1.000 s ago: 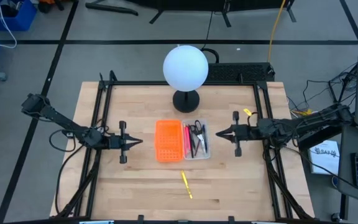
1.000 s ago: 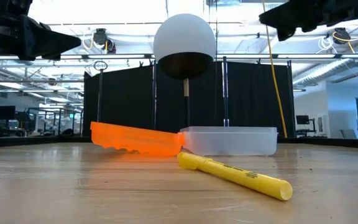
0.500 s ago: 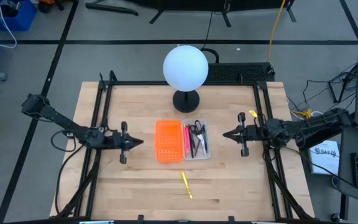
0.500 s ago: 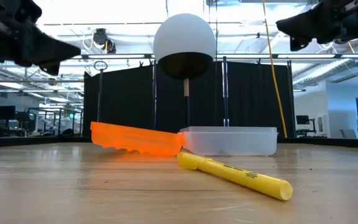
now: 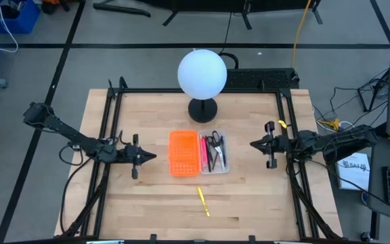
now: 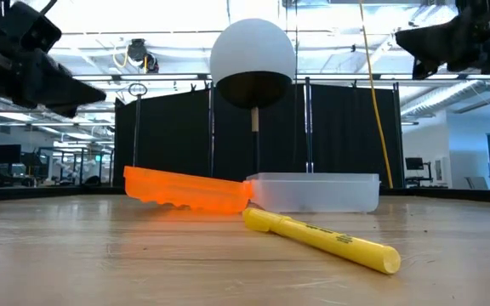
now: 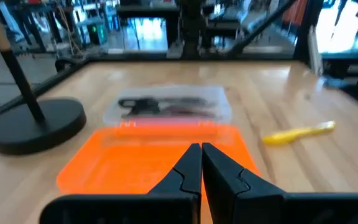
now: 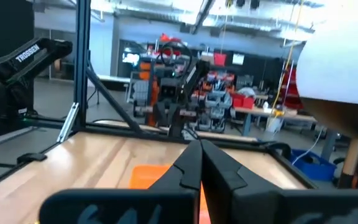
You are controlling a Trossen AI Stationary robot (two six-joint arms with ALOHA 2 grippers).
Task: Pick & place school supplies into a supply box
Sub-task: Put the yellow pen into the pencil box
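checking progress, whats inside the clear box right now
The clear box holds a pink pen, dark scissors and dark pens; anything beneath them is hidden. A yellow marker lies outside.

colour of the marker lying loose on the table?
Yellow marker, clearest in the low view.

One camera hangs high and looks straight down on the whole surface (image 5: pixel 249 196), another sits at surface level gazing across it into the room, each wrist camera peers close past its own arm, and all four share the orange perforated piece (image 5: pixel 183 154) at the middle.
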